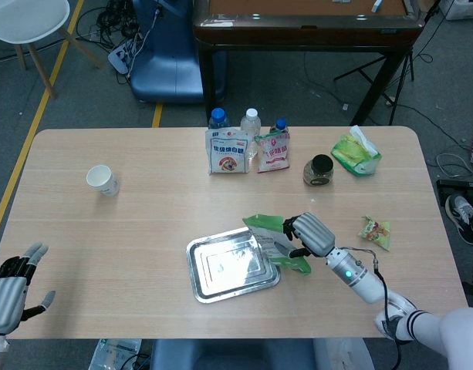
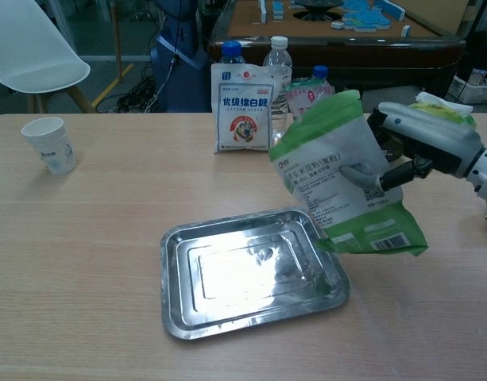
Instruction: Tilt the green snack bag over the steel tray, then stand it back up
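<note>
My right hand (image 1: 312, 233) (image 2: 414, 148) grips the green snack bag (image 1: 271, 240) (image 2: 342, 176) from its right side. The bag is lifted and tilted left, its top leaning over the right edge of the steel tray (image 1: 221, 268) (image 2: 227, 278), its lower corner touching the tray's rim. The tray lies flat at the table's middle front and holds nothing I can see. My left hand (image 1: 8, 289) hangs at the table's front left corner, fingers spread, holding nothing; only the head view shows it.
At the back stand a white pouch (image 2: 243, 107), three water bottles (image 2: 276, 67), a red-and-white pouch (image 1: 274, 149), a dark jar (image 1: 319, 170) and a green tissue pack (image 1: 356, 155). A paper cup (image 2: 51, 144) stands far left. A small snack packet (image 1: 376, 231) lies right.
</note>
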Robot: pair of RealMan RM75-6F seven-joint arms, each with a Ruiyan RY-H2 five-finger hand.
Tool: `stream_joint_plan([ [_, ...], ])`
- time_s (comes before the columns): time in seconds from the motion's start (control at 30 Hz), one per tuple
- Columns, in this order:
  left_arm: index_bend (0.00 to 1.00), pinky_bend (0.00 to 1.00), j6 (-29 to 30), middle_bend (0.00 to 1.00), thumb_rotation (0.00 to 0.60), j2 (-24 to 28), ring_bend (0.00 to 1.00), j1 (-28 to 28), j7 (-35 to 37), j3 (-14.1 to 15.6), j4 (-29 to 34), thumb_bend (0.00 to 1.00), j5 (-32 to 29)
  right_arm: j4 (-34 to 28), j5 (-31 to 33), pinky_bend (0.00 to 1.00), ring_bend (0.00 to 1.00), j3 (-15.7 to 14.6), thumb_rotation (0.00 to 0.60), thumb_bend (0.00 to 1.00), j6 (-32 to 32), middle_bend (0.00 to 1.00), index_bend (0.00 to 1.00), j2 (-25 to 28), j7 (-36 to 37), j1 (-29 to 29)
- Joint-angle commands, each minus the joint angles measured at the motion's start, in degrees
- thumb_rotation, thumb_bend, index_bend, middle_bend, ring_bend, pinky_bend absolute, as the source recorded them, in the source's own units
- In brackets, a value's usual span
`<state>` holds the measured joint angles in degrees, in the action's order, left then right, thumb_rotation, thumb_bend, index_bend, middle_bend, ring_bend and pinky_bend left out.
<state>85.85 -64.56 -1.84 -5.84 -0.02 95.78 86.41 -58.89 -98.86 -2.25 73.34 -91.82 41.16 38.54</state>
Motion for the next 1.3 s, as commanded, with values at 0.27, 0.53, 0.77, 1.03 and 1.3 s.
stream_joint_plan([
  [0.27,0.11,0.11,0.09,0.09,0.6,0.03,0.2,0.29,0.94,0.26,-0.64,0.25,0.03,-23.74,3.38,0.71,0.7,-0.24,0.6,0.52,-15.85,0.72,0.78,14.37,-6.25,7.0],
  [0.53,0.11,0.11,0.25,0.08,0.6,0.28,0.2,0.62,1.8,0.48,-0.99,0.25,0.03,-30.98,9.35,0.76,0.75,0.38,0.6,0.58,-26.03,0.75,0.81,18.68,-4.25,9.89],
  [0.77,0.11,0.11,-0.1,0.08,0.6,0.23,0.2,0.45,1.92,0.66,-1.03,0.25,0.43,-35.6,17.0,0.77,0.76,2.44,0.6,0.63,-36.79,0.76,0.82,21.82,0.68,13.28],
  [1.03,0.11,0.11,-0.42,0.07,0.6,0.61,0.2,0.36,1.74,0.62,-0.63,0.25,0.17,-38.39,28.77,0.8,0.78,5.36,0.6,0.7,-48.67,0.78,0.85,23.12,4.51,15.97],
  [1.3,0.11,0.11,-0.8,0.07,0.6,0.84,0.19,0.27,1.02,0.71,0.19,0.25,-0.02,-38.34,39.29,0.82,0.79,7.09,0.6,0.73,-59.39,0.79,0.87,23.51,6.38,19.03],
])
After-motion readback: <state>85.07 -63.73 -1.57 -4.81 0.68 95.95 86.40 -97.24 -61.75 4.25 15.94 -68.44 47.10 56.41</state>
